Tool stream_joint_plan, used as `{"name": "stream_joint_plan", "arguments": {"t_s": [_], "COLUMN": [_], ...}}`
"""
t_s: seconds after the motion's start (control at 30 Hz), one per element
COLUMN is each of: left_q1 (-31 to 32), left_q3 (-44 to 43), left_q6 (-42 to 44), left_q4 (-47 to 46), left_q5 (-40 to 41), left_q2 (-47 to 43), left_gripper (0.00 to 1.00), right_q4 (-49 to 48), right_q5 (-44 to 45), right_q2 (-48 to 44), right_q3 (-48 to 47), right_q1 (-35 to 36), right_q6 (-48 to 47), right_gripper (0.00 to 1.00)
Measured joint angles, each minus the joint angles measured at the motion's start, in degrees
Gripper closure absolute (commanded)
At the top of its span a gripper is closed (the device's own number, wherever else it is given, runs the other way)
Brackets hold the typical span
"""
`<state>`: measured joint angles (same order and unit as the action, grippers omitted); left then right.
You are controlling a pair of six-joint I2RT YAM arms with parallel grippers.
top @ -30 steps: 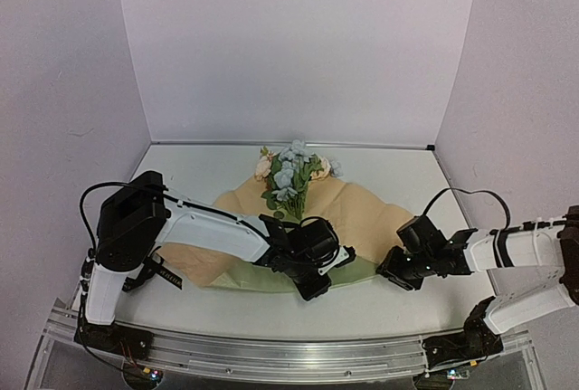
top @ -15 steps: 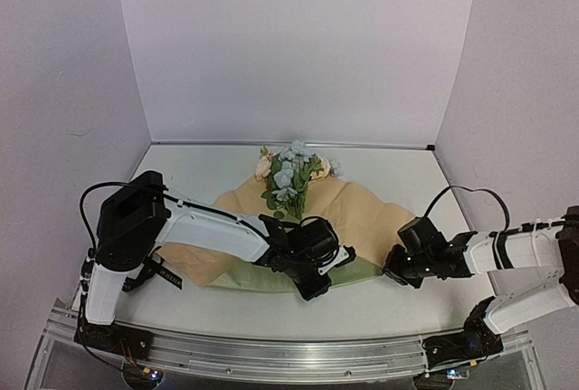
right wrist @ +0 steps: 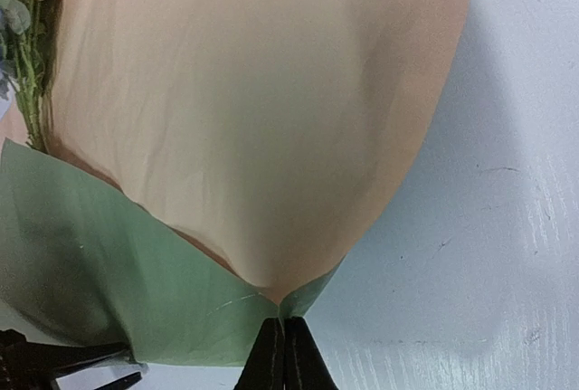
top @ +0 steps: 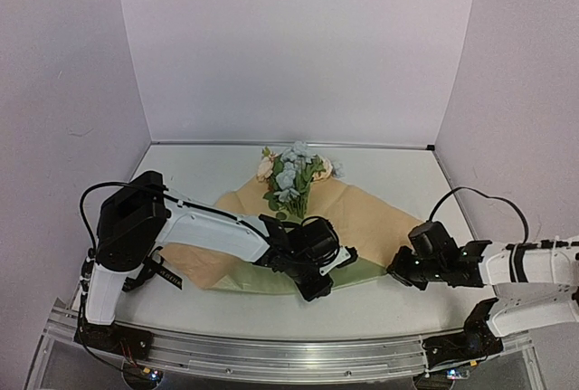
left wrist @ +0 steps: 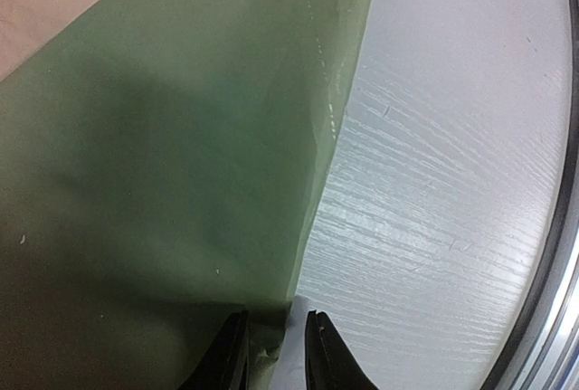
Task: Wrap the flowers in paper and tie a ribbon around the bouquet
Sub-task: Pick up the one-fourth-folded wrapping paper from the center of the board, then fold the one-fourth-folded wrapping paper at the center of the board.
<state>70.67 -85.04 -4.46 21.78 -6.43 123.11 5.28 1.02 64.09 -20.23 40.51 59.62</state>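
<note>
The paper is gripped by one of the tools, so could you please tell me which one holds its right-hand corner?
The right tool does: it is shut on the paper at the corner where tan and green faces meet. The left tool is part open at the green near edge, at the middle.

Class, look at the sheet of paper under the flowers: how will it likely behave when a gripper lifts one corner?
The paper probably flops and drapes; it already bulges and curls at its folded-up green edge. It looks thin and light, so one pinched corner likely lifts easily. The flowers lying on it may shift.

The white table (top: 398, 177) carries the paper (top: 362, 214), peach face up, green edge folded near the fingers. The flowers (top: 291, 175) lie on the paper, beyond the fingers.
</note>
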Motion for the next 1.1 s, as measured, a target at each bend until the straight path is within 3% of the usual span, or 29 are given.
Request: {"name": "stream_joint_plan", "arguments": {"t_s": [0.53,0.8,1.1], "left_q1": [0.3,0.3,-0.2], "left_q3": [-3.1,-3.8,-3.7], "left_q6": [0.0,0.0,-0.2], "left_q4": [-1.1,-2.4,-4.8], "left_q5": [-2.3,-2.4,-2.7], "left_q2": [0.1,2.4,2.4], "left_gripper": [0.77,0.76,0.69], "right_q4": [12.2,15.9,16.6], "right_q5": [6.4,9.9,10.0], "right_q2": [-14.6,-14.1,-13.7], "right_q3": [0.6,-2.2,-4.8], "right_q1": [4.7,12.2,13.5], "right_q6": [-7.3,-14.7,-20.3], "right_gripper": [1.00,1.00,1.00]}}
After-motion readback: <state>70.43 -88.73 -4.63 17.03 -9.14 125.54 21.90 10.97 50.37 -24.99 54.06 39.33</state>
